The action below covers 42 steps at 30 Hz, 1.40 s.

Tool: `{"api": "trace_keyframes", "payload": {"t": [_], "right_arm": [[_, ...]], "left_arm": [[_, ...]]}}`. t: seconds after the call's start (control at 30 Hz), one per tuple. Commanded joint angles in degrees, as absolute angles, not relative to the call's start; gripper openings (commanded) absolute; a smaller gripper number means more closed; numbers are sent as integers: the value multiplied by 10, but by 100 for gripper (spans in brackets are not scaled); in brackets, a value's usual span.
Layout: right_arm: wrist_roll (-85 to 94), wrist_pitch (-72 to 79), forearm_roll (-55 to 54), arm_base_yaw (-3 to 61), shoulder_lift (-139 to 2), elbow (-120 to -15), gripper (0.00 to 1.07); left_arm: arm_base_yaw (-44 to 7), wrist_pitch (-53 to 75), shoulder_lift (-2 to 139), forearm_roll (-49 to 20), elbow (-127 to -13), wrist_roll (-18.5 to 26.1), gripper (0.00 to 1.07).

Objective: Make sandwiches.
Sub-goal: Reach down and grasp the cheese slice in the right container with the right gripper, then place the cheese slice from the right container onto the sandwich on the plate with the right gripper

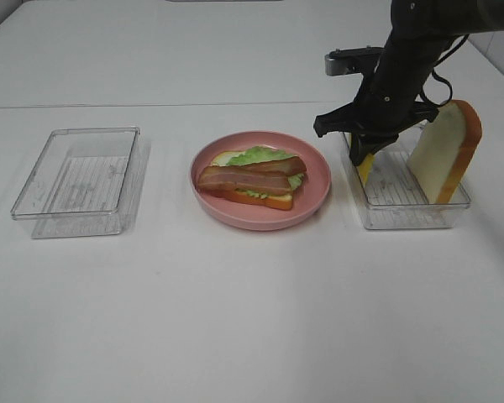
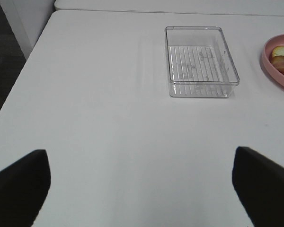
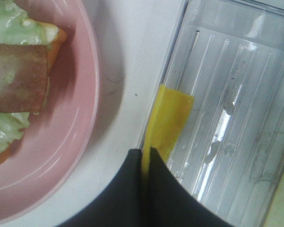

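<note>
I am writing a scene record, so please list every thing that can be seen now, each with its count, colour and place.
table: one, white, under everything.
plate: one, pink, round, centre of the table.
bread slices: two, pale with orange-brown crust; one flat on the plate at the bottom of the stack, one leaning upright in the right tray.
lettuce: one, green, on the plate's bread.
bacon strips: two, brown-pink, on the lettuce.
cheese: one, yellow, at the right tray's near-plate wall.
trays: two, clear; left empty, right with bread and cheese.
left gripper: open, above bare table.
right gripper: shut on the cheese.
</note>
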State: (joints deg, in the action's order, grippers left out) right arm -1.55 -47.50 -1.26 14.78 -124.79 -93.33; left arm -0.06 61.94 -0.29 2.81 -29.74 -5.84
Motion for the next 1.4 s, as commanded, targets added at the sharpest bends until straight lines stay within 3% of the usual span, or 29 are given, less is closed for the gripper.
{"api": "trace_keyframes", "payload": {"t": [0.03, 0.67, 1.07, 1.4], "right_arm": [[-12, -481, -8, 147, -1243, -936, 0], [-12, -582, -25, 156, -1162, -1008, 0], [-13, -508, -68, 287, -1181, -1016, 0], [-12, -430, -113, 325, -1220, -1016, 0]], "left_arm": [[1, 616, -14, 26, -297, -58, 96], [1, 616, -14, 26, -297, -58, 96], [1, 616, -14, 26, -297, -58, 96], [1, 616, -14, 26, -297, -58, 96]]}}
